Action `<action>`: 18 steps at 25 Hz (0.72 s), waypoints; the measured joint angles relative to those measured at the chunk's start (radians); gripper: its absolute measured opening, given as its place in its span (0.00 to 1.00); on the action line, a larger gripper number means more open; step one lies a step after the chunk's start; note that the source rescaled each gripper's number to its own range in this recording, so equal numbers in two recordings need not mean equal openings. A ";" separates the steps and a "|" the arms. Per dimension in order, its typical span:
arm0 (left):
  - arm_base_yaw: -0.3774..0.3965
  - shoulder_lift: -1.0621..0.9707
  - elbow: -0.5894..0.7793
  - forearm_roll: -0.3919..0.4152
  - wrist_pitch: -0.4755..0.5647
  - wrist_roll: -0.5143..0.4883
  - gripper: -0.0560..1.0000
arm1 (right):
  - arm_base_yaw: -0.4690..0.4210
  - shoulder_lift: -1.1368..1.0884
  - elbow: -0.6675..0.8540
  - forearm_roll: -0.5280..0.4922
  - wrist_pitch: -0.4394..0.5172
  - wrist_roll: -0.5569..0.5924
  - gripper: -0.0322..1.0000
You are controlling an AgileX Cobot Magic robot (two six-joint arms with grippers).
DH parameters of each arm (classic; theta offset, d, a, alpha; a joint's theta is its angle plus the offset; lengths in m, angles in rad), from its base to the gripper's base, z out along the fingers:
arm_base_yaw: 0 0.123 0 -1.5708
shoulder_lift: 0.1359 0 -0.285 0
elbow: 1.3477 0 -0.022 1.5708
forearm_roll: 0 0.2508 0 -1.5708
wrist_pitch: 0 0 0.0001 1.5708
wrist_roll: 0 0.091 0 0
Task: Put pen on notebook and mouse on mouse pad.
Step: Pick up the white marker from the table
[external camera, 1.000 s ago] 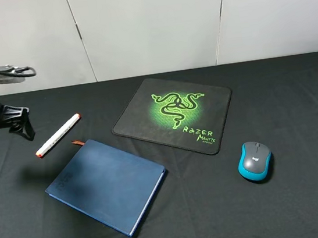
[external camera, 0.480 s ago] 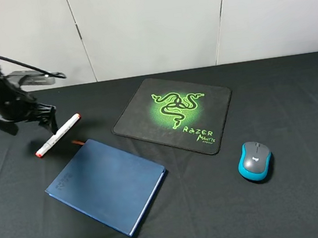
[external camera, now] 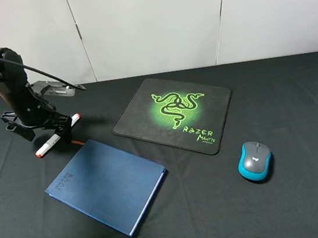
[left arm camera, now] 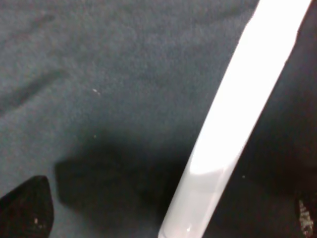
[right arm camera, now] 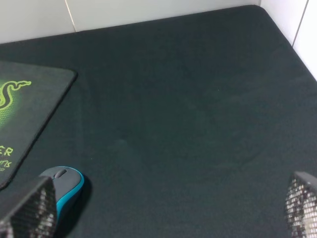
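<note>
Nothing placed yet. Pen lies on table near left edge, just behind notebook. Left gripper jaws wide, straddling pen, no grip. Mouse on table off mouse pad. Right gripper spread, empty.

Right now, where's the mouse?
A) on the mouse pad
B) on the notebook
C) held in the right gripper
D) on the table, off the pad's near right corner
D: the mouse sits on the bare black table, clear of the mouse pad and just past its near right corner, with nothing gripping it.
</note>
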 joint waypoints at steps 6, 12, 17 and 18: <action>-0.005 0.002 0.000 0.001 0.001 0.000 0.87 | 0.000 0.000 0.000 0.000 0.000 0.000 1.00; -0.005 0.002 0.000 0.001 0.001 0.000 0.55 | 0.000 0.000 0.000 0.000 0.001 0.000 1.00; -0.005 0.002 0.000 0.001 -0.006 0.000 0.18 | 0.000 0.000 0.000 0.000 0.001 0.000 1.00; -0.005 0.002 0.000 0.001 -0.008 0.000 0.11 | 0.000 0.000 0.000 0.000 0.001 0.000 1.00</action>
